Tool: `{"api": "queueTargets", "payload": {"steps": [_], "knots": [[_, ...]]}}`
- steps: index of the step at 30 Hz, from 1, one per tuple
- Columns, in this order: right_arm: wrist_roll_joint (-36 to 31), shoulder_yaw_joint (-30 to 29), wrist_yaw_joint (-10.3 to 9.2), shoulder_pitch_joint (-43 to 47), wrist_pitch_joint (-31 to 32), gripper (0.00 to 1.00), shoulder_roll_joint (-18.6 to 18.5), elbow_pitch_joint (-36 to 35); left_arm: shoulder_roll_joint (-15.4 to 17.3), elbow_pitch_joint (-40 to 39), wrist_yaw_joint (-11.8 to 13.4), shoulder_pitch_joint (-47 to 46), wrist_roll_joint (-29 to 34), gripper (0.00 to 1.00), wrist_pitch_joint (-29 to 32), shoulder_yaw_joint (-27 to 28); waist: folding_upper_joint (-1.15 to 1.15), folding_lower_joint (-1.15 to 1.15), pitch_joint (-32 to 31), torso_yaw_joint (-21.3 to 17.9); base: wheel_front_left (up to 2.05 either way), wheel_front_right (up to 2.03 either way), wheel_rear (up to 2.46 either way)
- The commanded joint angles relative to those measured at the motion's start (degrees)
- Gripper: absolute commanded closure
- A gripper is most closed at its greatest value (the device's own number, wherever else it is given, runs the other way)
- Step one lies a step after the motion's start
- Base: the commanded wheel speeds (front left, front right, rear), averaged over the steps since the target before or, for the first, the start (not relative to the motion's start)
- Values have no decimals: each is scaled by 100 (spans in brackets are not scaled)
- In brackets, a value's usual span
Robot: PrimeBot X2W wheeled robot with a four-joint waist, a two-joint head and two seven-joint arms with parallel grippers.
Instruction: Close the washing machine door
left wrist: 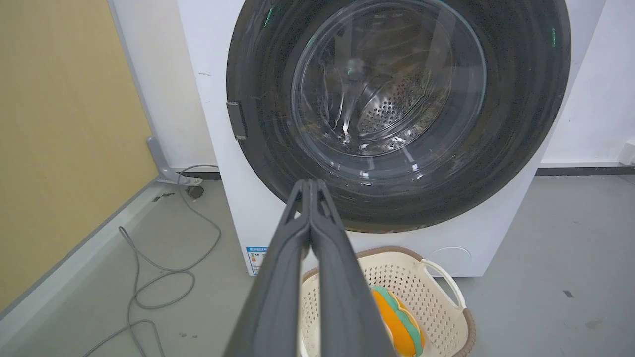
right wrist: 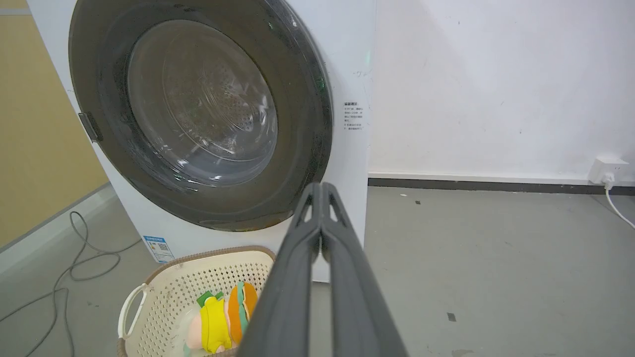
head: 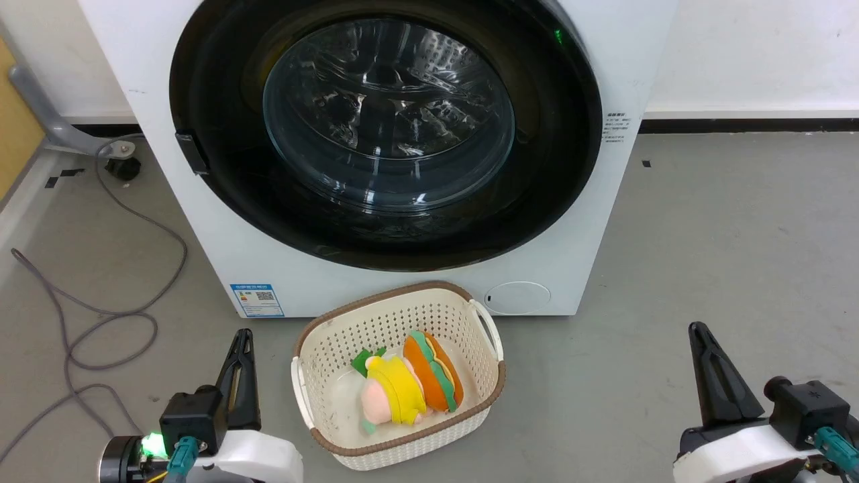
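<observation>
Two grippers, both low and well short of the machine. Left gripper [head: 243, 334]: long dark fingers pressed together, nothing between them, pointing toward the machine's lower left corner. Right gripper [head: 698, 327]: fingers likewise pinched together and empty, off to the machine's right over bare grey floor [head: 725, 235].

One washing machine [head: 604, 201], white, front-loading, standing against the wall. Blue label [head: 256, 300] and round white cap [head: 517, 297] on its lower front.

One washing machine door [head: 388, 121], glossy black rim with bulging glass window, lying flush against the machine's front.

One cream perforated basket [head: 382, 295] on the floor just before the machine, between the grippers. It holds a yellow plush toy [head: 392, 396] beside an orange plush toy [head: 433, 379].

One grey cable [head: 134, 315], looped on the floor at left.
</observation>
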Motion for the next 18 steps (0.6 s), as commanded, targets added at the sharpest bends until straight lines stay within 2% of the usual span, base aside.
{"api": "queueTargets", "payload": {"steps": [1,18], "knots": [[-18,15,-2,-3,31,100,9,-43,1,-44,-35,-5,38,100,30,5,0,0,-1,3,0,0,0],[-131,66,-3,-6,231,100,13,-113,0,-118,-95,-7,65,100,229,7,0,0,-14,41,0,0,0]]}}
